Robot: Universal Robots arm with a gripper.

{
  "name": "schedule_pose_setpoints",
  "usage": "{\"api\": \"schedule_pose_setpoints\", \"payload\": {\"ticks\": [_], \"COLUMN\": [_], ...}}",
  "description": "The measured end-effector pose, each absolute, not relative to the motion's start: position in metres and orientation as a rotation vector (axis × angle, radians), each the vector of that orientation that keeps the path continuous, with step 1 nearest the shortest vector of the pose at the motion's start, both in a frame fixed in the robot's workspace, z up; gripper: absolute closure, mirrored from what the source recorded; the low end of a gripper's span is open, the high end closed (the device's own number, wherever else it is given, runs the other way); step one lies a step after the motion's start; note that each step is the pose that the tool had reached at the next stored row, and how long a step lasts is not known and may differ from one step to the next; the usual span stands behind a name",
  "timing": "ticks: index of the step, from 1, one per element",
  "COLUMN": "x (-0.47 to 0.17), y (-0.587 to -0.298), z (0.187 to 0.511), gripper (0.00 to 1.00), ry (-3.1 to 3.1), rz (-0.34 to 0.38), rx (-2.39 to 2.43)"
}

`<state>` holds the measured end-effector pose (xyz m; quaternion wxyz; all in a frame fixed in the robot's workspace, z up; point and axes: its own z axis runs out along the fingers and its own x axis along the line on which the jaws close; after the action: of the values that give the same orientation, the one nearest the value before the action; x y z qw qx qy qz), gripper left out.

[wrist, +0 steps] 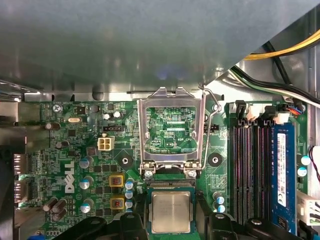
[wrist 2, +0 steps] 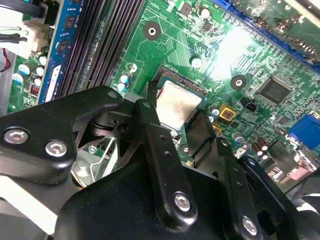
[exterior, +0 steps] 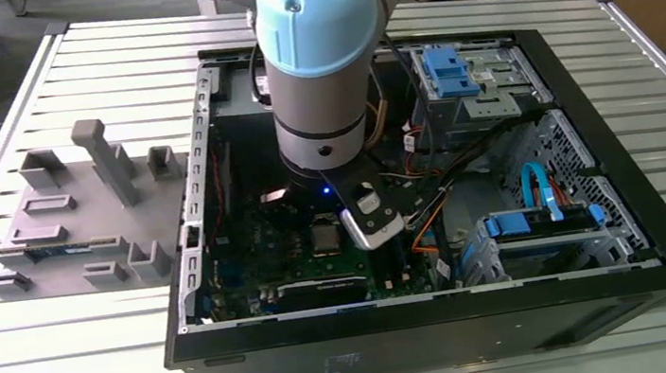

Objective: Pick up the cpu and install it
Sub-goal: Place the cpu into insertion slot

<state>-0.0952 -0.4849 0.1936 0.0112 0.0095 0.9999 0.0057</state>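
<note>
- Second wrist view: fingers (wrist 2: 150,127) are spread apart, one on each side of the cpu (wrist 2: 177,105). I judge contact at both edges, so the cpu is clamped. The gripper (wrist 2: 176,110) is centred over the socket (wrist 2: 187,80).
- The cpu lies flat inside the socket, directly between the fingertips and not offset to either side. It is square, so there is no long axis to align.
- First wrist view: cpu (wrist: 171,211) in the socket, load frame (wrist: 172,127) flipped open just beyond the socket, memory slots (wrist: 247,170) beside the socket.
- Exterior view: arm (exterior: 313,74) reaches down into the computer case (exterior: 643,206), with the wrist above the socket area of the motherboard (exterior: 271,251).
- Judgement: the cpu looks seated; the load frame is not yet closed.
</note>
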Motion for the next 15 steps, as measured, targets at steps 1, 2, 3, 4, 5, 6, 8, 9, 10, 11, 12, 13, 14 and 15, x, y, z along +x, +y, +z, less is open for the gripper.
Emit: {"api": "schedule_pose_setpoints", "payload": {"ticks": [1, 2, 3, 4, 5, 6, 8, 9, 10, 11, 12, 13, 14, 15], "x": [-0.0952, -0.0951, -0.0951, -0.0951, -0.0951, -0.0951, -0.0951, -0.0951, -0.0951, -0.0951, -0.0951, -0.0951, -0.0951, -0.0951], "y": [-0.4849, -0.4848, -0.4848, -0.4848, -0.4848, -0.4848, -0.4849, -0.4849, -0.4849, -0.4849, -0.4849, -0.4849, -0.4849, -0.4849], "z": [0.1936, 0.1935, 0.193, 0.192, 0.1911, 0.1905, 0.1898, 0.1898, 0.1897, 0.1894, 0.1891, 0.1889, 0.1888, 0.1887], "gripper": [0.53, 0.53, 0.53, 0.53, 0.53, 0.53, 0.53, 0.53, 0.53, 0.53, 0.53, 0.53, 0.53, 0.53], "ry": [3.119, 3.119, 3.119, 3.119, 3.119, 3.119, 3.119, 3.119, 3.119, 3.119, 3.119, 3.119, 3.119, 3.119], "rz": [0.018, 0.018, 0.018, 0.019, 0.018, 0.018, 0.018, 0.018, 0.018, 0.018, 0.018, 0.018, 0.018, 0.018], "rx": [0.03, 0.029, 0.029, 0.029, 0.029, 0.029, 0.029, 0.029, 0.029, 0.029, 0.029, 0.029, 0.03, 0.029]}}
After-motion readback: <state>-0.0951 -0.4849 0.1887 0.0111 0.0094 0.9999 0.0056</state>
